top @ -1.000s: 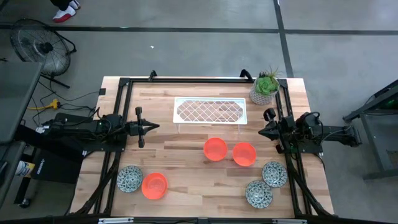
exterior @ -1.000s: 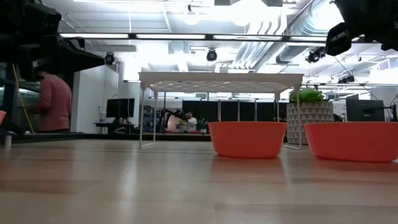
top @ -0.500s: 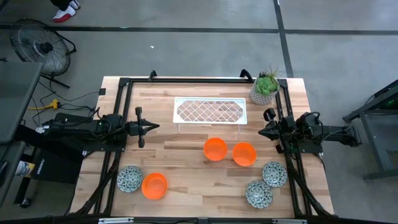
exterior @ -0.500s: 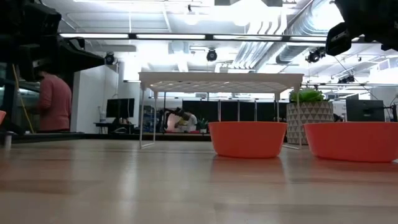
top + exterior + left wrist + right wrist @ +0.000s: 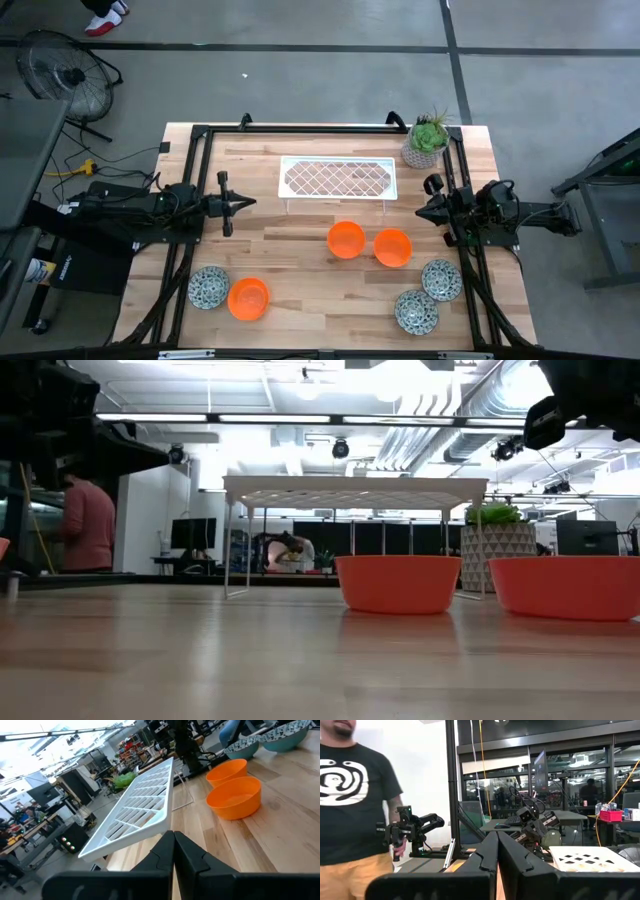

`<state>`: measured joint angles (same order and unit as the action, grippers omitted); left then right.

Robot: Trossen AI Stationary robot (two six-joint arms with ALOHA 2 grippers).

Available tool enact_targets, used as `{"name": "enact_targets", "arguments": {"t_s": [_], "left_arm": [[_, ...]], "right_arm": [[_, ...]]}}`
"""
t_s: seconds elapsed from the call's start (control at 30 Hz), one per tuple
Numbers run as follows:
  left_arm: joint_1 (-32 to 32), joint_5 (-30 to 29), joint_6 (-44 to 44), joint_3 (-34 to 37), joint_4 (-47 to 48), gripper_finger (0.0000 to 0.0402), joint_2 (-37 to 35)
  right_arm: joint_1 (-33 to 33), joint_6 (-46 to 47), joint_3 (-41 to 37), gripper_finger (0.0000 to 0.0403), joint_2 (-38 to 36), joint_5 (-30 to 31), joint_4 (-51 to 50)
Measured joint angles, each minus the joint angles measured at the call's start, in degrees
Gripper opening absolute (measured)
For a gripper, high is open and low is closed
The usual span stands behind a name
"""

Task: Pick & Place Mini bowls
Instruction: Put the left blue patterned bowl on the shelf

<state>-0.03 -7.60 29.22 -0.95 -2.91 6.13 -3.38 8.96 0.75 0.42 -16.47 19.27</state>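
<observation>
Nothing moved on table, left tool (image 5: 248, 203) and right tool (image 5: 420, 211) pressed together, six mini bowls (image 5: 346, 240) untouched.

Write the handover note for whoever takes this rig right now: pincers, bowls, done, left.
Left pincer: shut, empty, parked at the table's left side.
Right pincer: shut, empty, parked at the right side.
Bowls: two orange bowls side by side mid-table in front of the white rack; one orange bowl beside a mosaic bowl front left; two mosaic bowls front right.
Done: no bowl held, none on the rack.
Left: all six bowls to pick and place.
</observation>
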Motion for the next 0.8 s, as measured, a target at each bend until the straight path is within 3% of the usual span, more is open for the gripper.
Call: {"name": "enact_targets", "arguments": {"t_s": [0.23, 0.8], "left_arm": [[0.0, 6.5, -5.2, -0.9, 0.1, 0.0001, 0.0], [0.0, 5.9, -18.7, -5.6, 0.1, 0.0001, 0.0]], "right_arm": [[0.0, 0.0, 0.0, 0.0000, 0.0, 0.0, 0.0], [0.0, 0.0, 0.0, 0.0000, 0.0, 0.0, 0.0]]}}
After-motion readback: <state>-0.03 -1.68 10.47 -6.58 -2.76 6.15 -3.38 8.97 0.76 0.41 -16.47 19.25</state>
